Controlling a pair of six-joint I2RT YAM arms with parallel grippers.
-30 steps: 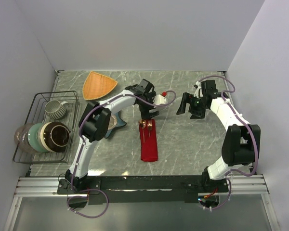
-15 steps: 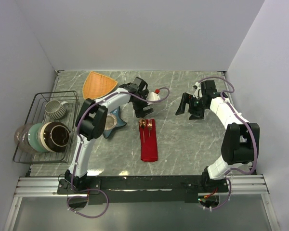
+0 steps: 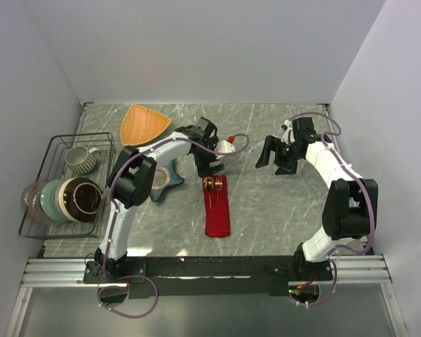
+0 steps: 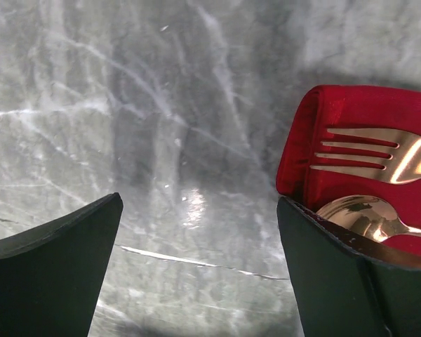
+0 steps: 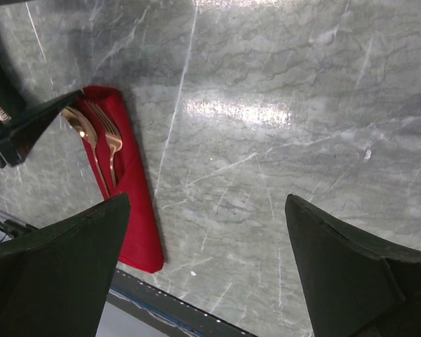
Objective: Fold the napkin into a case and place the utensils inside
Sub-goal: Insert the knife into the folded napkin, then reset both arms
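The red napkin [image 3: 217, 208] lies mid-table, folded into a long narrow case. The copper utensils [image 3: 212, 184], a fork [image 4: 379, 151] and a spoon [image 4: 361, 217], poke out of its far end. My left gripper [image 3: 210, 168] hovers open just beyond that end, over bare marble, with nothing between its fingers. In the left wrist view the gripper [image 4: 198, 203] has the case [image 4: 351, 119] at its right finger. My right gripper [image 3: 276, 159] hangs open and empty to the right. Its wrist view shows the gripper [image 5: 207, 200], with the case [image 5: 133, 203] and utensils [image 5: 102, 144] at the left.
An orange triangular plate [image 3: 144, 123] lies at the back left, and a blue star-shaped dish [image 3: 165, 178] sits under the left arm. A wire rack [image 3: 56, 144] on the left holds a mug and bowls. The table's front rail [image 5: 161, 309] runs below the case.
My left gripper has drawn back a little to the left and now sits just off the case's far end. The right arm, the case and the utensils have not moved.
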